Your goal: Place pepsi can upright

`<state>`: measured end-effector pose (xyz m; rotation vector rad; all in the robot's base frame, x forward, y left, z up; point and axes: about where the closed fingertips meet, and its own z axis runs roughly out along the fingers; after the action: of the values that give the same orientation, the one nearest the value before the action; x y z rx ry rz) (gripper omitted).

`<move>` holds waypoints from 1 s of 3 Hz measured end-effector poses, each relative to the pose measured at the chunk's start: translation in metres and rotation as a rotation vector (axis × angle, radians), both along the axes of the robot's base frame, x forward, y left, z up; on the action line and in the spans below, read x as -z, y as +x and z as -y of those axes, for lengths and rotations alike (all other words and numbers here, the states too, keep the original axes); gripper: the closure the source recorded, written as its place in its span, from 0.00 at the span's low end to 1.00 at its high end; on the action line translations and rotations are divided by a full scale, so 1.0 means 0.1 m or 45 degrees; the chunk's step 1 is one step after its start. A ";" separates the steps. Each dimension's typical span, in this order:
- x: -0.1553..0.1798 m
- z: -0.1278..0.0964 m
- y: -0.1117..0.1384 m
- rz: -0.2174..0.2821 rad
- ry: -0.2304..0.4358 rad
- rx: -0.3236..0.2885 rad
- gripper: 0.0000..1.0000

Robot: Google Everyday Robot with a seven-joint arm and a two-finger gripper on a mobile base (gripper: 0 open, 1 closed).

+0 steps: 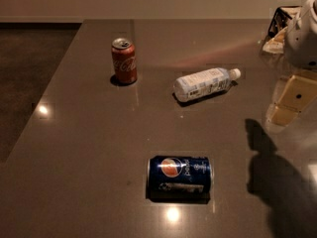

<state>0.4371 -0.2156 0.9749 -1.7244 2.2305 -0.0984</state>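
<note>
The pepsi can (179,178) is dark blue with the round red-white-blue logo. It lies on its side on the grey table (89,148), near the front centre. My gripper (290,103) hangs above the table at the right edge of the view, well to the right of the can and behind it. It holds nothing that I can see. Its shadow (270,167) falls on the table to the right of the can.
A red cola can (124,61) stands upright at the back left. A clear plastic bottle (205,83) with a white cap lies on its side at the back centre. A dark container (282,24) sits at the far right corner. The table's left edge runs diagonally, with dark floor (29,68) beyond it.
</note>
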 end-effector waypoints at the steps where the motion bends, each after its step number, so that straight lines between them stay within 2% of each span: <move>1: 0.07 -0.05 -0.05 0.000 0.004 -0.003 0.00; 2: 0.18 -0.12 -0.13 -0.010 0.007 -0.014 0.00; 3: 0.33 -0.31 -0.26 -0.044 0.031 -0.062 0.00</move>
<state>0.4114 -0.1845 0.9419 -1.7790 2.2029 -0.0307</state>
